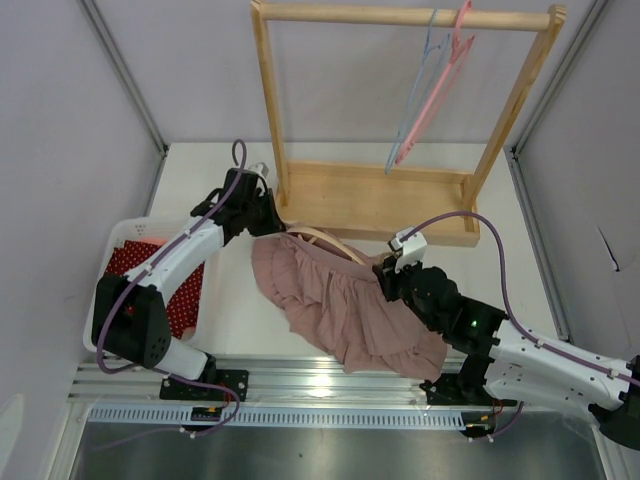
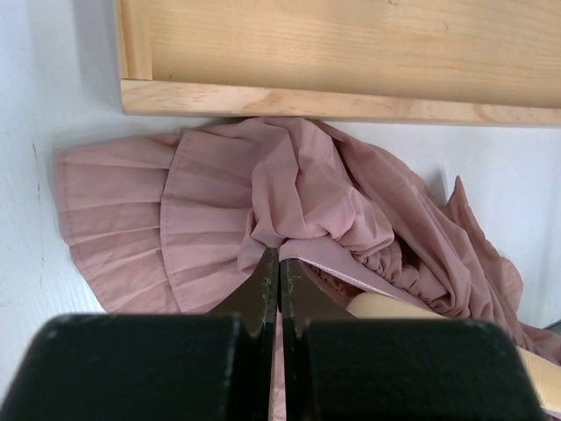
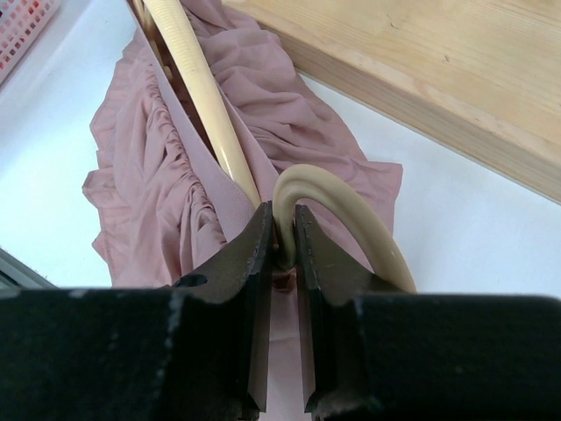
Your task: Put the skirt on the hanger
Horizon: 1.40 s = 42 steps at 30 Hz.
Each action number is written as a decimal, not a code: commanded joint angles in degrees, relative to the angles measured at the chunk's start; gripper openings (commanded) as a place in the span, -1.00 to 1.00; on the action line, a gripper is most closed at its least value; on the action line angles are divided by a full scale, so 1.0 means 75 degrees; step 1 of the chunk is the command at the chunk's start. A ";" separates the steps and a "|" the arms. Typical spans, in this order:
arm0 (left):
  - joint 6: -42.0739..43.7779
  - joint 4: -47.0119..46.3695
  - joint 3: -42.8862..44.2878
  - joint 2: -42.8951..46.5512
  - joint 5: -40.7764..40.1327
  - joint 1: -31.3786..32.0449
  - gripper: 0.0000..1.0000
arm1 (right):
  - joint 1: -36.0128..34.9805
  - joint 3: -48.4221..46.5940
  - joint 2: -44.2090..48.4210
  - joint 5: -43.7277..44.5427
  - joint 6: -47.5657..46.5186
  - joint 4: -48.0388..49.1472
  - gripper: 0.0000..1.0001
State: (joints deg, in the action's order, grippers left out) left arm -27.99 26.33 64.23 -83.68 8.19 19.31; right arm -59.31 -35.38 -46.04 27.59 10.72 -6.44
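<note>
A dusty-pink ruffled skirt [image 1: 335, 305] lies on the white table in front of the wooden rack. A cream hanger [image 1: 325, 240] lies in its waist opening, and its bar and hook show in the right wrist view [image 3: 215, 132]. My left gripper [image 1: 268, 222] is shut on the skirt's waistband edge [image 2: 351, 263] at the skirt's far left. My right gripper [image 1: 388, 272] is shut on the hanger's curved hook [image 3: 289, 189] at the skirt's right side. The skirt also fills the left wrist view [image 2: 219, 202].
A wooden clothes rack [image 1: 375, 200] stands behind the skirt, with pink and blue hangers [image 1: 435, 85] on its top rail. A white basket with red dotted cloth [image 1: 135, 265] sits at the left. Its rack base [image 3: 421, 70] lies close to both grippers.
</note>
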 commanded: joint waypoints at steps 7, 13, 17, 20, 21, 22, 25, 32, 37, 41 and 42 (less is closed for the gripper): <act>0.0251 -0.0452 0.0237 -0.0281 -0.0541 -0.0360 -1.00 | -0.0155 -0.0099 0.0069 0.0234 -0.0281 -0.0220 -1.00; 0.0345 -0.0288 0.0401 -0.0140 -0.0670 -0.0372 -1.00 | -0.0225 -0.0170 -0.0178 0.0317 -0.0316 -0.0325 -1.00; 0.0415 -0.0171 0.0624 -0.0058 -0.0670 -0.0383 -1.00 | -0.0260 -0.0240 -0.0248 0.0562 -0.0281 -0.0512 -1.00; 0.0520 -0.0042 0.0647 0.0141 -0.0670 -0.0383 -1.00 | -0.0272 -0.0299 -0.0318 0.0762 -0.0234 -0.0583 -1.00; 0.0532 0.0005 0.0659 0.0200 -0.0670 -0.0383 -1.00 | -0.0283 -0.0345 -0.0411 0.0785 -0.0234 -0.0606 -1.00; 0.0567 0.0029 0.0671 0.0258 -0.0681 -0.0383 -1.00 | -0.0284 -0.0381 -0.0470 0.0820 -0.0246 -0.0630 -1.00; 0.0696 0.0192 0.0717 0.0423 -0.0681 -0.0383 -1.00 | -0.0330 -0.0568 -0.0762 0.0949 -0.0257 -0.0735 -1.00; 0.1211 0.0871 0.1197 0.0809 -0.0774 0.0060 -1.00 | -0.0938 -0.1538 -0.1464 0.1523 -0.0702 -0.0946 -1.00; 0.1341 0.1457 0.2087 0.1067 -0.0939 0.0541 -1.00 | -0.1022 -0.2372 -0.2251 0.1407 -0.1335 -0.0911 -1.00; 0.1470 0.1961 0.2802 0.1137 -0.1056 0.1244 -1.00 | -0.1045 -0.2911 -0.2650 0.1266 -0.1626 -0.0876 -1.00; 0.1458 0.2032 0.2908 0.1149 -0.1056 0.1338 -1.00 | -0.1045 -0.3086 -0.2766 0.1231 -0.1652 -0.0876 -1.00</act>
State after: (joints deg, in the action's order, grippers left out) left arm -18.98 39.55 81.19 -77.67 2.11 26.85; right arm -66.74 -54.04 -65.69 36.16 2.24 -12.88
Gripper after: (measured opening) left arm 0.008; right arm 0.172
